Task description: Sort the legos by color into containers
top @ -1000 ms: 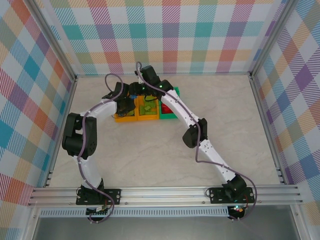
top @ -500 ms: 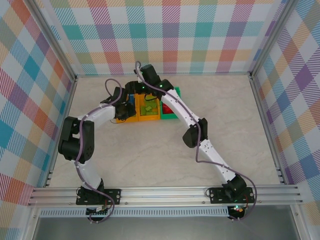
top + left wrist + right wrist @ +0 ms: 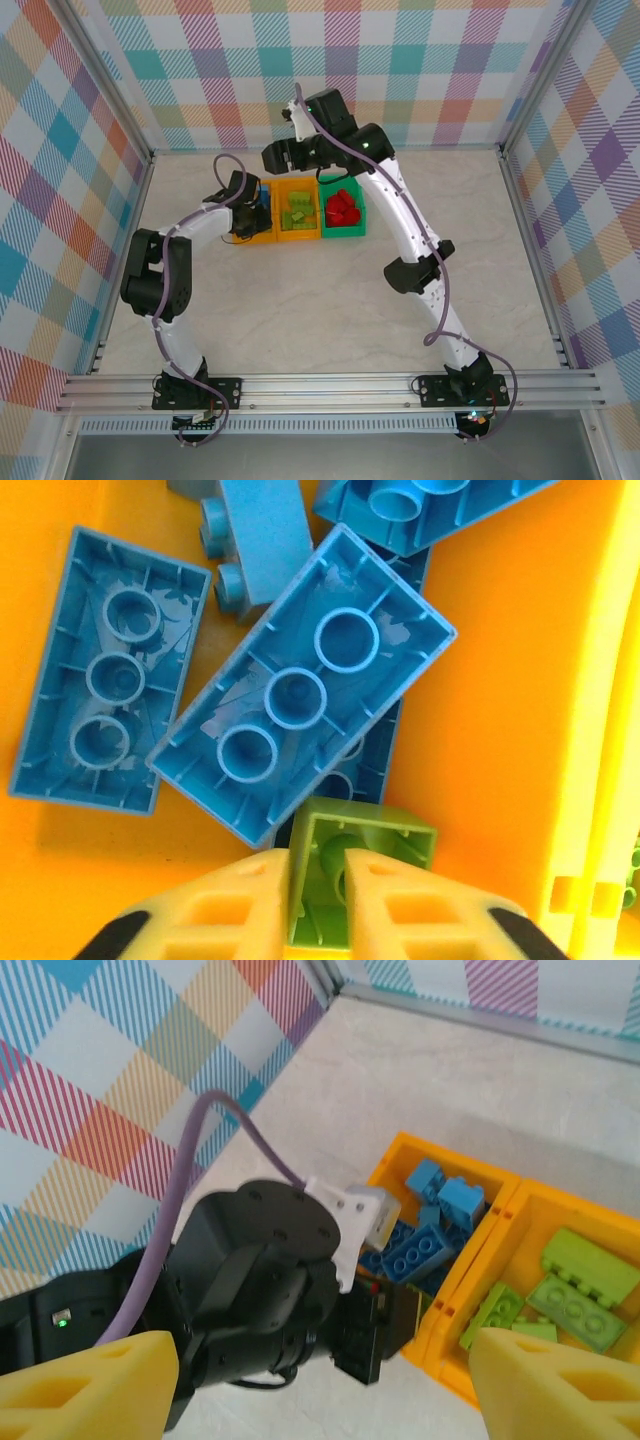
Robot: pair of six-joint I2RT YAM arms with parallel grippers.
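Legos sit nearly sorted — blues in the left orange bin, where my left gripper is clamped on one stray lime brick. My right gripper, fingers apart, has just risen clear of the bins, so the middle bin lies open for it.

No readable txt, labels, nos. or signs anywhere.

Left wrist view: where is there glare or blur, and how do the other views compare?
Left wrist view: whitish glare on the undersides of the sharp blue bricks; the left gripper, closed on a lime green brick, is slightly soft. Right wrist view: the open right gripper is blurred at the corners, the orange bin holding blue bricks crisp. Top external view: even light, faint shadows.
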